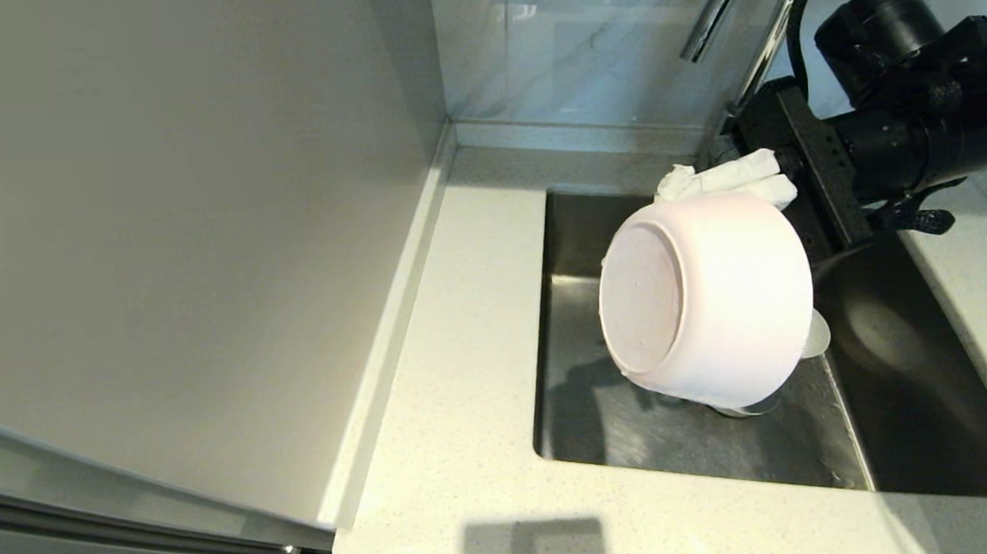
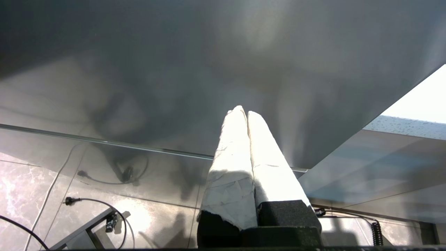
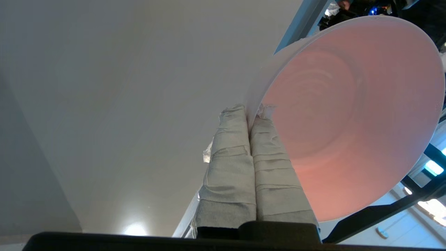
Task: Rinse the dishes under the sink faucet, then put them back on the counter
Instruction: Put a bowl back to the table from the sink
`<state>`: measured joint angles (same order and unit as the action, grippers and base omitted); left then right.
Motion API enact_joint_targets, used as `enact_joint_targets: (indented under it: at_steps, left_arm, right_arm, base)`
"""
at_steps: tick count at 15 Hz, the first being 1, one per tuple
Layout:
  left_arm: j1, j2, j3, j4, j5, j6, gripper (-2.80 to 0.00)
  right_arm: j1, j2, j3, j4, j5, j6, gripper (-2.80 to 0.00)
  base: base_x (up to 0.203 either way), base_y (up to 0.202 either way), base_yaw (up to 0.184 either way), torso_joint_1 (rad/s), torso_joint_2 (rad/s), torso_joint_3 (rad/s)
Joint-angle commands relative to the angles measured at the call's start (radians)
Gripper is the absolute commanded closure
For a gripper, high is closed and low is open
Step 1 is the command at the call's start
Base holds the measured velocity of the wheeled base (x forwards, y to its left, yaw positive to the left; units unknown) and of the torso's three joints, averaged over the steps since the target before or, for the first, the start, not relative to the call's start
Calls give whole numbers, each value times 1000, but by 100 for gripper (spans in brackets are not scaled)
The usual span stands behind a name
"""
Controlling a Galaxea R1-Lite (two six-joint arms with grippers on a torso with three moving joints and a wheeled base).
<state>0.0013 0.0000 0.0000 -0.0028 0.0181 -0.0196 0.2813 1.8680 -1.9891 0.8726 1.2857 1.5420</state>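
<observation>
A pale pink bowl hangs tipped on its side above the sink, its base turned toward the left. My right gripper reaches in from the right behind the bowl, and its white-wrapped fingers are shut on the bowl's rim. In the right wrist view the rim sits pinched between the fingertips of the gripper, with the pink inside of the bowl beside them. The chrome faucet rises at the back, above the bowl. My left gripper is shut on nothing, parked low beside a grey cabinet panel.
The speckled off-white counter wraps the sink's left and front sides. A tall smooth beige-grey panel stands along the counter's left edge. A pale round thing shows partly from under the bowl, low in the basin.
</observation>
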Motion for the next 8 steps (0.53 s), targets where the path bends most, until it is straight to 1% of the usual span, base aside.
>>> enact_joint_targets:
  at_steps: [1, 3, 4, 5, 6, 7, 8]
  left_arm:
    - [0, -3, 0, 0, 0, 0, 0]
    - [0, -3, 0, 0, -1, -2, 0]
    - [0, -3, 0, 0, 0, 0, 0]
    - [0, -3, 0, 0, 0, 0, 0]
    - [0, -3, 0, 0, 0, 0, 0]
    - [0, -3, 0, 0, 0, 0, 0]
    - [0, -3, 0, 0, 0, 0, 0]
  right_arm:
    - [-18, -25, 1, 5, 7, 8, 0]
    - [-28, -56, 29, 1, -14, -10, 0]
    - [-38, -78, 38, -1, -39, -54, 0]
    - [-69, -92, 43, -2, -68, -115, 0]
    - [-101, -102, 43, -3, -124, -195, 0]
    - [-122, -106, 46, -2, -213, -299, 0]
    - [-132, -107, 55, 1, -312, -434, 0]
  base:
    - [0, 0, 0, 0, 0, 0]
    - [0, 0, 0, 0, 0, 0]
    - [0, 0, 0, 0, 0, 0]
    - [0, 0, 0, 0, 0, 0]
    - [0, 0, 0, 0, 0, 0]
    - [0, 0, 0, 0, 0, 0]
    - [0, 0, 0, 0, 0, 0]
